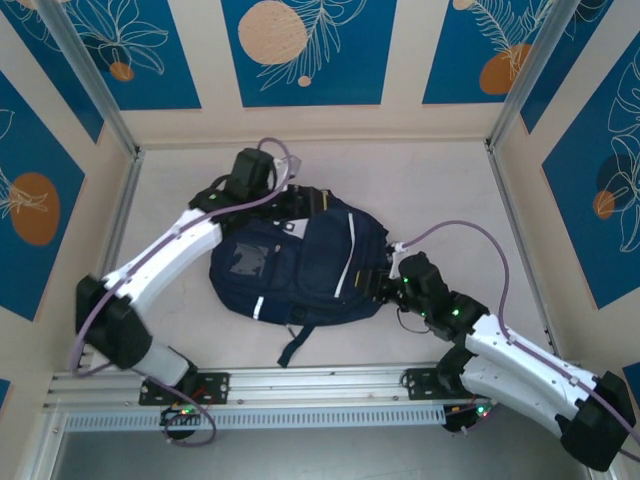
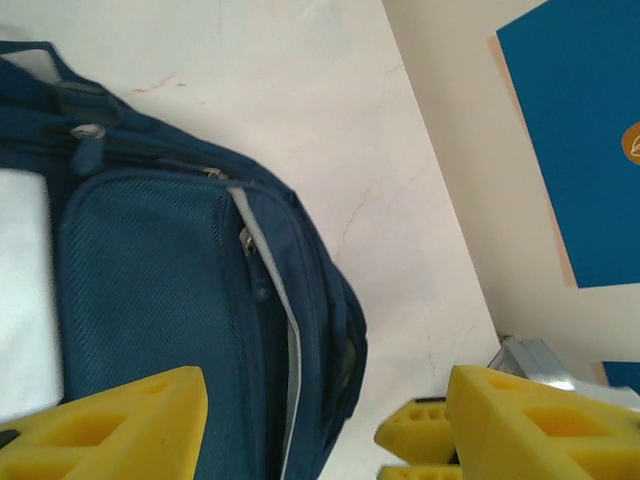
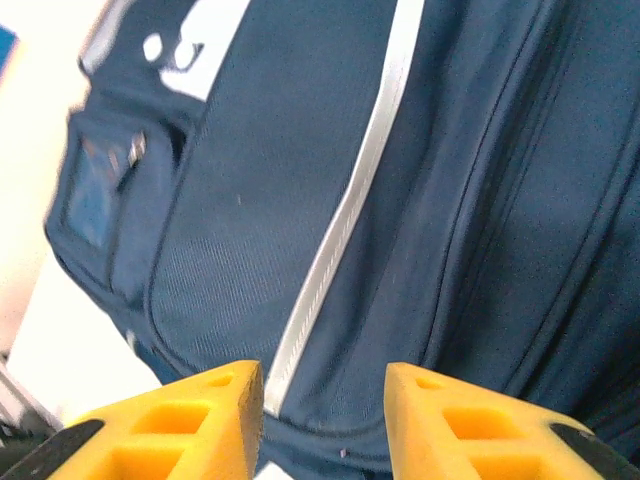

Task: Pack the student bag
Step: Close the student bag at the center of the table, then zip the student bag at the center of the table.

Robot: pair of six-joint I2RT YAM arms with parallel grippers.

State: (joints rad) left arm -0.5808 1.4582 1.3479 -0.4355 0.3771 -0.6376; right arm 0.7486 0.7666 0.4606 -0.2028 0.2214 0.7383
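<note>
Fingers (image 2: 110,420) on left gripper (image 2: 320,405) stood wide, empty; right gripper (image 3: 325,400), half-open, straddled student bag (image 3: 450,200) edge, lower frame; best pinch squarely.

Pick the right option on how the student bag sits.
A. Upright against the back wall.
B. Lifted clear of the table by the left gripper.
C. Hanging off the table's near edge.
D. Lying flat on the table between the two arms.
D: the student bag lies flat on the table, its front patch facing up.

You're looking at white-shelled arms (image 1: 165,250) wearing black joints, lilac cables (image 1: 455,228) trailing off them, blocky yellow pincer fingers (image 2: 110,425) showing.
</note>
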